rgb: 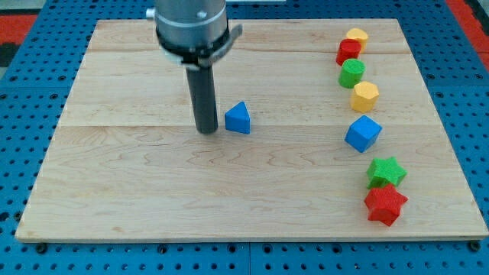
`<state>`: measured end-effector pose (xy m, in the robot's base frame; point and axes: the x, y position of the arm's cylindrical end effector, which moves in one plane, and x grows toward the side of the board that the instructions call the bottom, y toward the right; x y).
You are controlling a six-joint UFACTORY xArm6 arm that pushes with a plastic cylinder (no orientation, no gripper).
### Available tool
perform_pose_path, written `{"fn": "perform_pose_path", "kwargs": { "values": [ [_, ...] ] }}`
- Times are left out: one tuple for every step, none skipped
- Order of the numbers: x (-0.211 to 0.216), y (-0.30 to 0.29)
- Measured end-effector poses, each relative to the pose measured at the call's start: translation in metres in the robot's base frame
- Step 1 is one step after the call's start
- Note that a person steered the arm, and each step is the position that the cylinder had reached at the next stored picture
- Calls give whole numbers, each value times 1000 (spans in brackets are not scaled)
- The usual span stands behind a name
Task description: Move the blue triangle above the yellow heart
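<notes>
The blue triangle [238,118] lies on the wooden board [137,206], a little left of the middle. My tip [206,131] rests on the board just to the triangle's left, almost touching it. A yellow block that looks like the heart [357,36] sits at the view's top right, touching the red block [348,52] below it and partly hidden by it. A second yellow block, a hexagon [365,96], lies further down the same column.
Down the right side run a green round block [352,73], a blue cube [362,134], a green star [386,171] and a red star [384,204]. The board's edge borders a blue perforated table [23,114].
</notes>
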<state>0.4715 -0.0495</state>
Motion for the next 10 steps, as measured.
{"fn": "perform_pose_path", "kwargs": {
  "values": [
    [-28, 68],
    [-92, 44],
    [-25, 30],
    [-42, -40],
    [-104, -27],
    [-108, -30],
    [-54, -22],
    [-58, 42],
    [-126, 88],
    [-121, 68]
  ]
}}
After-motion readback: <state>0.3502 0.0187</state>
